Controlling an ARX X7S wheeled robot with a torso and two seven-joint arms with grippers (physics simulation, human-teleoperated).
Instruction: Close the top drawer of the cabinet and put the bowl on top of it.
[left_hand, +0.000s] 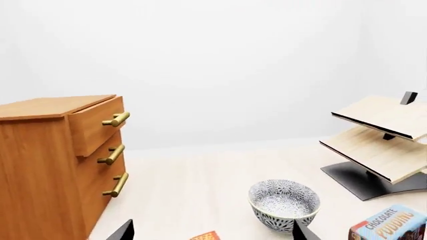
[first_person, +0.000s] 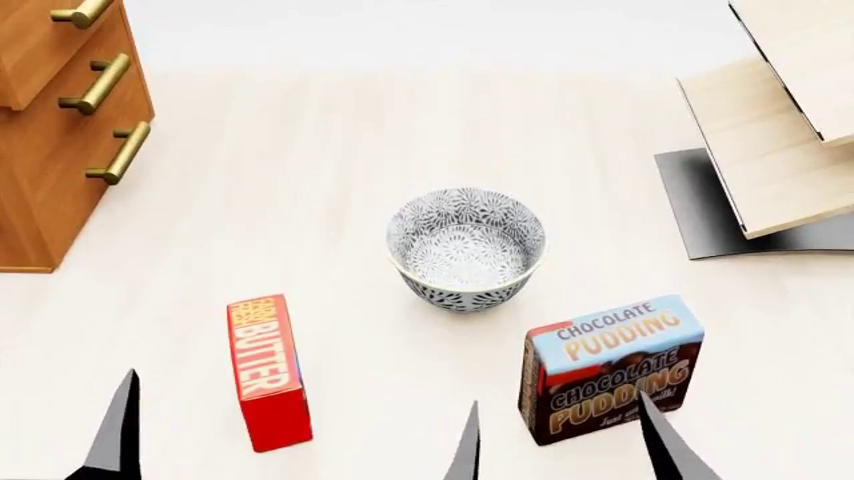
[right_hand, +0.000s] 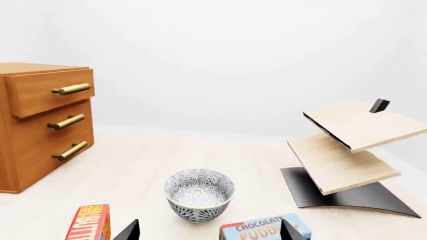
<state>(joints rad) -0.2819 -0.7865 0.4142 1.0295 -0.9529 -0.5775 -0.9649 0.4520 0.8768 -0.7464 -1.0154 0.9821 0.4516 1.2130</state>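
The cabinet stood at the far left of the pale counter, an orange-brown unit with three stacked drawers, each with a brass bar handle. The top drawer projected forward of the two fronts below it, partly pulled out; its handle was clear in the left wrist view. The cabinet's flat top carried nothing.

The bowl, white with a dense grey-blue floral pattern inside and out, sat upright on the counter near the middle of the head view, well apart from the cabinet. Nothing lay inside it. A red butter box lay nearer the robot to the left of the bowl, and a chocolate pudding box stood nearer the robot to its right; neither touched the bowl. A pale-wood shelf unit with tilted boards on a dark base occupied the far right.

The left tool showed only two dark fingertips at the frame edge of its wrist view, spread wide with nothing between them. The right tool likewise showed two dark fingertips set far apart, holding nothing. Both tools sat nearer the robot than the bowl and boxes, touching none of them.
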